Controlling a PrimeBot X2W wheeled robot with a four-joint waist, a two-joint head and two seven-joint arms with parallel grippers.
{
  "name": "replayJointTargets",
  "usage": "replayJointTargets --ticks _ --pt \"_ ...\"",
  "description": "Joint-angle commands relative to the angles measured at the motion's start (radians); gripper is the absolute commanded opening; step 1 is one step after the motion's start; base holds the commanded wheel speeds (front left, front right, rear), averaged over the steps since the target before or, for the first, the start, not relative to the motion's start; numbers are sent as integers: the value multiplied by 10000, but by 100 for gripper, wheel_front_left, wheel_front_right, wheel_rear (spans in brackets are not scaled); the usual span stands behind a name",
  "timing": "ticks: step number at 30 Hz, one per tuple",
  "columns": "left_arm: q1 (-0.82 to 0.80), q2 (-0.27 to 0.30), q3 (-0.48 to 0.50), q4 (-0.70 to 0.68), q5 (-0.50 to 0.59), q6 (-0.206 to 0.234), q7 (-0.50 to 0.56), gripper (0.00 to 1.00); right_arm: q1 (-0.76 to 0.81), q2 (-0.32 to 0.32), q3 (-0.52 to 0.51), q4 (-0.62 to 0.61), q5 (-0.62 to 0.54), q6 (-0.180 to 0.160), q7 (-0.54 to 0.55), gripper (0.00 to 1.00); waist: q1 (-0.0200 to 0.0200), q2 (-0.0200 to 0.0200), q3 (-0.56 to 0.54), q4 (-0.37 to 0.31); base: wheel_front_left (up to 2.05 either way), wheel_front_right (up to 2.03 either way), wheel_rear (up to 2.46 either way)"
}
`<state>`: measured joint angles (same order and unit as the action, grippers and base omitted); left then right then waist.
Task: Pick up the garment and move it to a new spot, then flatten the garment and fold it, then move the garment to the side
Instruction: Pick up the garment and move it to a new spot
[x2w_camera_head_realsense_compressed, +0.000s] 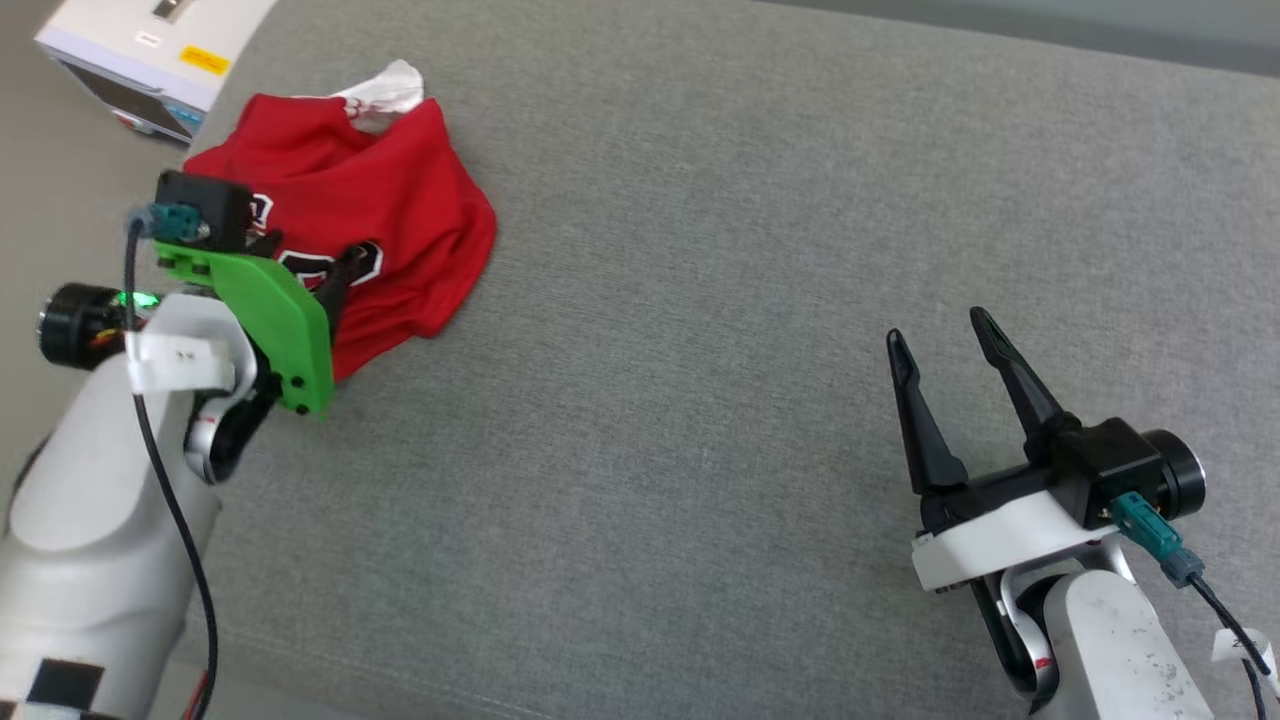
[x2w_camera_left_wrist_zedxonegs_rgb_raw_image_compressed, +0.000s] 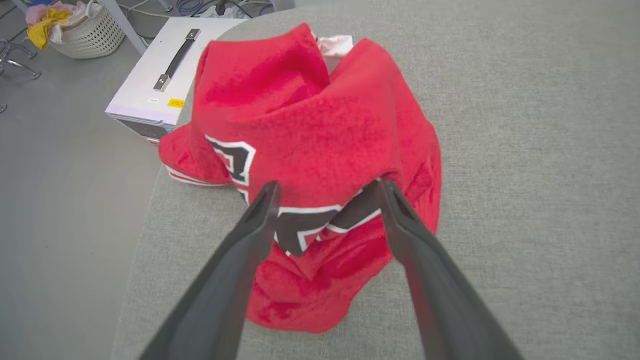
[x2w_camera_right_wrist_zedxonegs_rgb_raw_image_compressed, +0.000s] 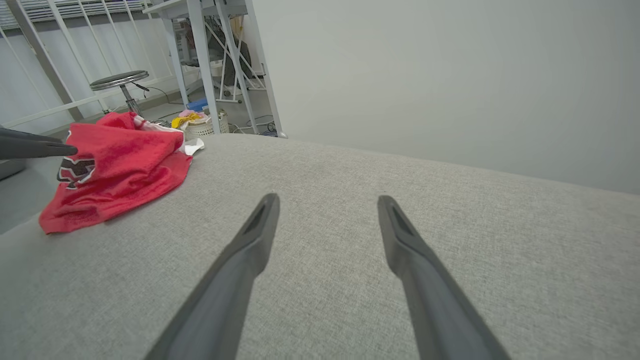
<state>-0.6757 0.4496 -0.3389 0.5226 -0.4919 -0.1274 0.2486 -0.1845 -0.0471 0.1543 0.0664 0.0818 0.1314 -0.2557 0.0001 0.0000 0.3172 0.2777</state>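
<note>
The garment (x2w_camera_head_realsense_compressed: 400, 200) is a red shirt lying crumpled in a heap near the far left corner of the grey padded surface (x2w_camera_head_realsense_compressed: 750, 300). A white sleeve pokes out at its far edge, and black white-outlined lettering shows on its front. My left gripper (x2w_camera_head_realsense_compressed: 308, 255) is over the heap's near side and open. In the left wrist view, this gripper (x2w_camera_left_wrist_zedxonegs_rgb_raw_image_compressed: 328, 186) has its two fingertips straddling a raised fold of the garment (x2w_camera_left_wrist_zedxonegs_rgb_raw_image_compressed: 320, 125) at the lettering. My right gripper (x2w_camera_head_realsense_compressed: 937, 328) stands open over bare surface at the lower right, far from the garment (x2w_camera_right_wrist_zedxonegs_rgb_raw_image_compressed: 120, 160), with nothing between its fingers (x2w_camera_right_wrist_zedxonegs_rgb_raw_image_compressed: 327, 197).
A white box (x2w_camera_head_realsense_compressed: 150, 50) with a handle stands on the floor just past the surface's left edge. A woven basket (x2w_camera_left_wrist_zedxonegs_rgb_raw_image_compressed: 87, 27) of cloths, a stool (x2w_camera_right_wrist_zedxonegs_rgb_raw_image_compressed: 120, 80) and table legs stand farther off. A pale wall (x2w_camera_right_wrist_zedxonegs_rgb_raw_image_compressed: 450, 75) rises behind the surface.
</note>
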Motion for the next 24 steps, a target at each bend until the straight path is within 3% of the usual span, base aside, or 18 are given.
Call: replayJointTargets --ticks 1,7,14,15,16,24 --pt "-389 191 -131 154 -258 -31 189 100 -193 -31 30 -45 -83 -7 -61 100 -1 0 941 -846 0 0 0" --pt "-1412 839 -713 1145 -967 -31 786 100 -419 -31 113 -57 -109 -7 -61 100 -1 0 1417 -1229 0 0 0" --pt "-1877 943 -1270 2170 -1555 -32 767 98 -439 -31 100 -51 -178 -7 -61 100 -1 0 1597 -1391 0 0 0" --pt "-1882 917 -1389 2279 -1661 -32 787 26 -439 -31 91 -36 -193 -7 -61 100 -1 0 1592 -1393 0 0 0" --pt "-1877 900 -1475 2332 -1753 -32 763 0 -438 -31 88 -21 -200 -7 -61 100 -1 0 1578 -1395 0 0 0" --pt "-1659 961 -1861 2527 -2083 -32 -588 0 -260 -31 34 186 -190 -7 -61 100 -1 0 947 -1294 0 0 0"
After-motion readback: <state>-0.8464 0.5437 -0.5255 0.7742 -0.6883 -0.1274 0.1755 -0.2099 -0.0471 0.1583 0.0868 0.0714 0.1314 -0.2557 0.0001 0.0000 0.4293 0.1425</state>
